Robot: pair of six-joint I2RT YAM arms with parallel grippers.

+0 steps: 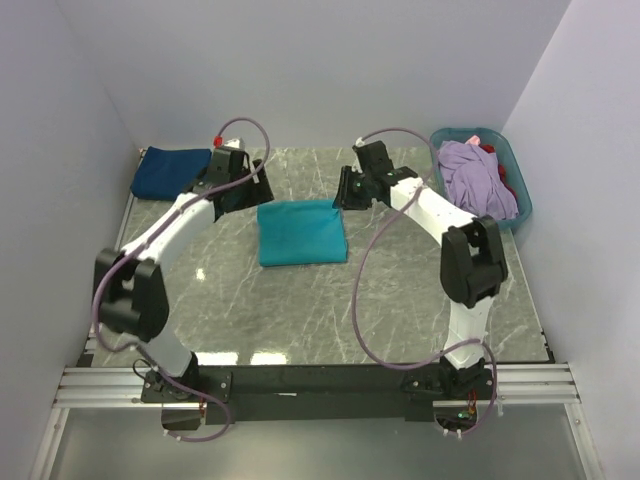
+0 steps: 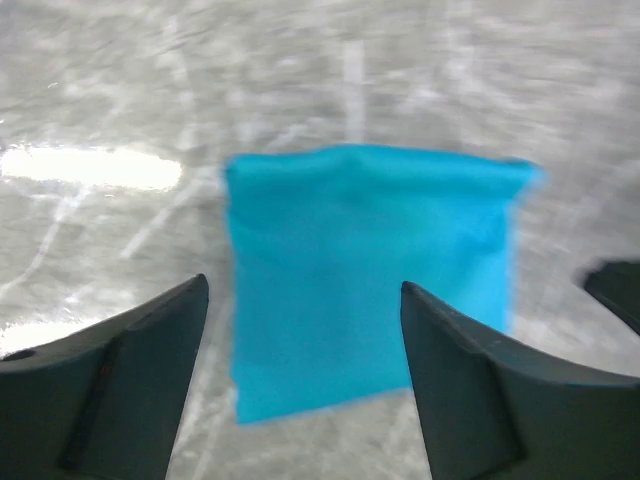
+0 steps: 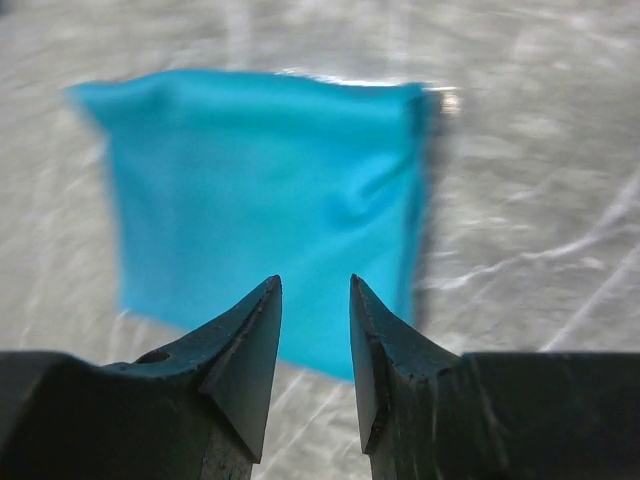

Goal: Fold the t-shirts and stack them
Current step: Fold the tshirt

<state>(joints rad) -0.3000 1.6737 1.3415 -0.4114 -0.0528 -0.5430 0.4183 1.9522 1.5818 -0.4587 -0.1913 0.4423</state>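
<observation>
Teal t-shirt (image 1: pixel 302 232) is lying folded square at mid-desk (image 1: pixel 400 300), between the two arms. Left fingers (image 2: pixel 150 340) are standing spread wide; right fingers (image 3: pixel 250 340) are sitting partly open, both pinching nothing. Navy t-shirt (image 1: pixel 170 172) is lying folded at the far left corner. Risk when stacking: fingers catching only the top layer would be pulling the fold open. No readable writing is showing

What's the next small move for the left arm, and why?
Probably lower the open left pincer onto an edge of the folded teal cloth t-shirt and grip it: it lies mid-table, apart from the folded navy cloth t-shirt it should stack on.
</observation>
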